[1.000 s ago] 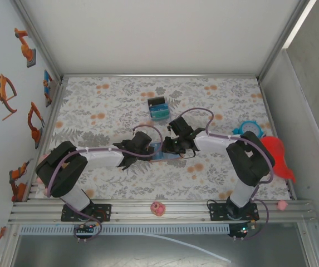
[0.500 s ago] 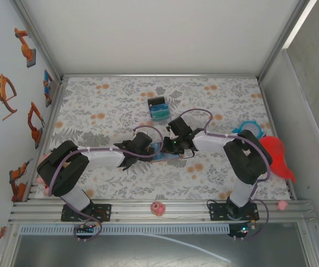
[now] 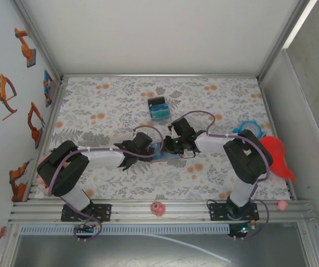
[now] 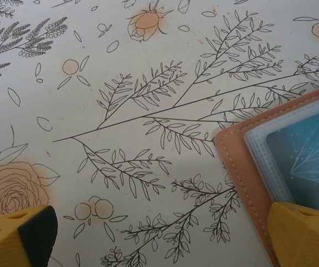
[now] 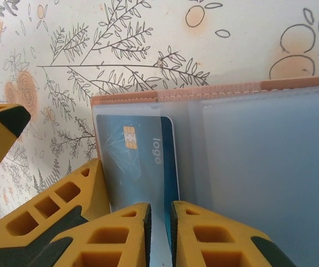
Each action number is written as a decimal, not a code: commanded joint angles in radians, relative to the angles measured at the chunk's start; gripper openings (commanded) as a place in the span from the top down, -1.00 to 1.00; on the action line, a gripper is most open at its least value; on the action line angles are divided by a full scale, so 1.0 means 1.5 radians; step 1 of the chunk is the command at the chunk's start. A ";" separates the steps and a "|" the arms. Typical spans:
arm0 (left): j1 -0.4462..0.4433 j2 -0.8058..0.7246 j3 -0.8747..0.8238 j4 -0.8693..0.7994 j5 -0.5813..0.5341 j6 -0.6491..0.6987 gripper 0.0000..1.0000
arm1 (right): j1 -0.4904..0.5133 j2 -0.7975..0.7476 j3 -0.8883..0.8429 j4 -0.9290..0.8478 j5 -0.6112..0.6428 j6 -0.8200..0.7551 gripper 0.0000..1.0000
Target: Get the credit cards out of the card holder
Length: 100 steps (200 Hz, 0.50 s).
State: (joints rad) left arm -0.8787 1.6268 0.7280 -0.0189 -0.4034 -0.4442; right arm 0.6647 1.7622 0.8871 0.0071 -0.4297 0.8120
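Not yet pinching the blue credit card (image 5: 140, 161), your right gripper (image 5: 159, 233) is slightly open over it. The card lies on the open card holder (image 5: 204, 92) on the floral table (image 4: 148, 83). Your left gripper (image 4: 162, 236) stands spread wide, with one finger over the holder's corner.

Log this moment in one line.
left gripper: open, finger at card holder edge | right gripper: slightly open over credit card | card not yet out

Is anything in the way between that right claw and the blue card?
Nothing visible: the right gripper is slightly open over the credit card inside the card holder. Whether its clear pocket lies between them, I cannot tell.
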 commanded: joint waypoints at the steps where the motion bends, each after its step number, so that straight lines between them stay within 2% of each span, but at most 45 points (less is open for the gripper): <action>1: -0.004 0.015 0.001 -0.040 -0.011 -0.009 -0.94 | -0.005 -0.004 -0.013 0.012 -0.003 0.007 0.66; 100: -0.004 0.015 0.003 -0.049 -0.018 -0.010 -0.94 | -0.016 -0.019 -0.032 0.010 0.009 0.006 0.77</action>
State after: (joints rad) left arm -0.8787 1.6268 0.7288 -0.0227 -0.4065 -0.4553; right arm 0.6498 1.7588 0.8562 0.0326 -0.4297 0.8158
